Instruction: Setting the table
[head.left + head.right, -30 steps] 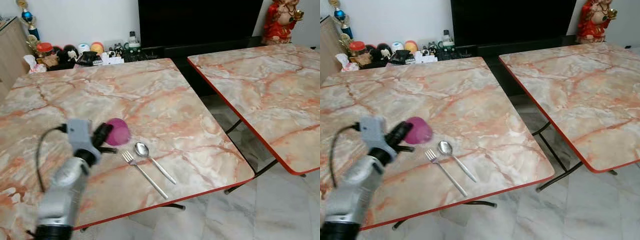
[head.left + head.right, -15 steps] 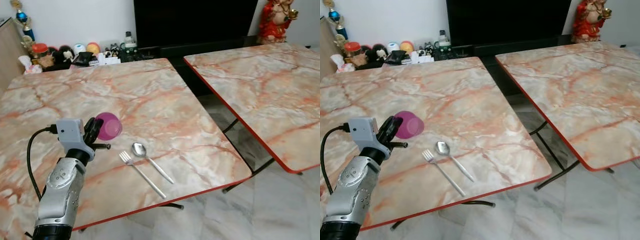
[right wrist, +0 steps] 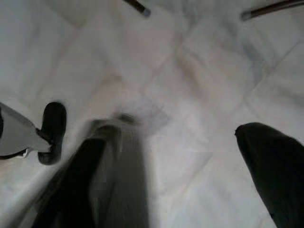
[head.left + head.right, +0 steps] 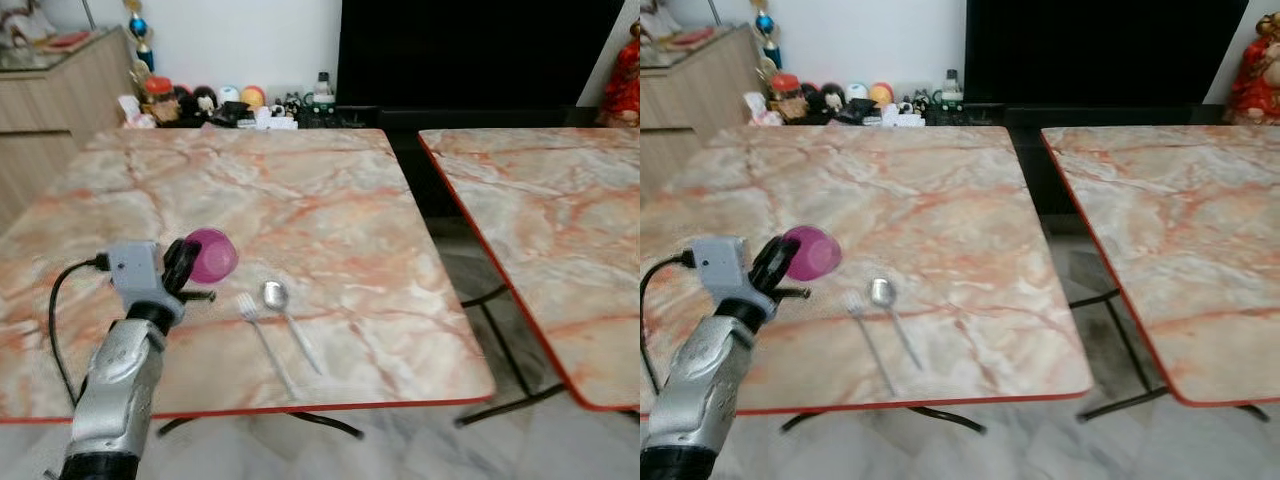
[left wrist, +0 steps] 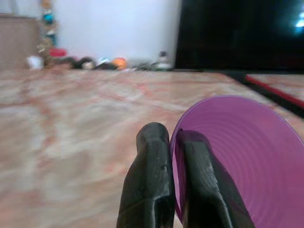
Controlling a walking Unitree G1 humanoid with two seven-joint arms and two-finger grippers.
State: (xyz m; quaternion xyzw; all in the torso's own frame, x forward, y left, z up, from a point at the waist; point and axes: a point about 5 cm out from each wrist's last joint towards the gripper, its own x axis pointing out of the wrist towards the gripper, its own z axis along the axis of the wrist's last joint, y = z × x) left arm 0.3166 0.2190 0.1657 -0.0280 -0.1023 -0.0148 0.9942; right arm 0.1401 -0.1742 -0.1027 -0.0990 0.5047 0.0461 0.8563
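Left gripper (image 4: 187, 268) raised over the marble table (image 4: 300, 190), clenched on the rim of the purple bowl (image 4: 210, 254).

The bowl is smooth translucent plastic, tipped on its side, held off the tabletop near the front red edge. Just beside it lie the fork (image 4: 262, 338) and spoon (image 4: 284, 318), slim metal, parallel, blurred here. Broad bare marble stretches behind them; a gap of pale floor (image 4: 440, 440) separates this table from the second table (image 4: 560, 230). The left wrist view shows the two black fingers (image 5: 152, 190) pinching the bowl's thin wall. The right wrist view looks down at floor tiles, right gripper (image 3: 190, 166) spread apart.
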